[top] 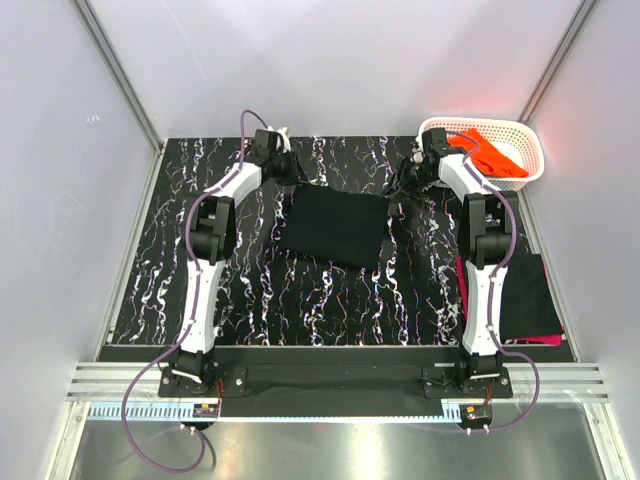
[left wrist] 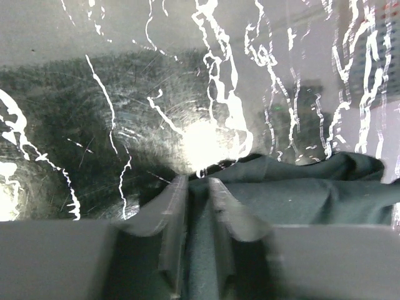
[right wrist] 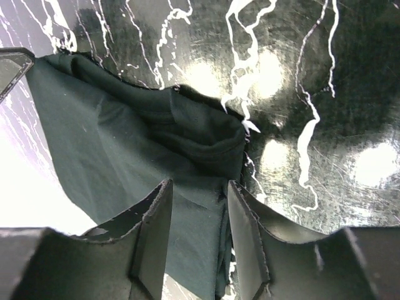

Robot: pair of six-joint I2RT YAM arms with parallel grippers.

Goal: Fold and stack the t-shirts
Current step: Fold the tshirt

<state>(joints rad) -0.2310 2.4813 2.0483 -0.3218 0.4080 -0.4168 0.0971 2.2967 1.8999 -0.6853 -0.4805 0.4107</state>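
Observation:
A black t-shirt (top: pixel 335 225) lies partly folded in the middle of the marbled table. My left gripper (top: pixel 285 168) sits at its far left corner. In the left wrist view that gripper (left wrist: pixel 199 181) is shut, with a strip of the dark cloth (left wrist: pixel 300 187) pinched between its fingers. My right gripper (top: pixel 407 190) is at the shirt's far right side, where the cloth is bunched. In the right wrist view its fingers (right wrist: pixel 199 184) stand apart over the dark cloth (right wrist: pixel 112 125), whose hemmed edge lies between them.
A white lattice basket (top: pixel 530 135) at the back right holds an orange shirt (top: pixel 490 152). A folded black shirt (top: pixel 525 285) lies on a magenta one (top: pixel 540 340) at the right edge, beside the right arm. White walls enclose the table.

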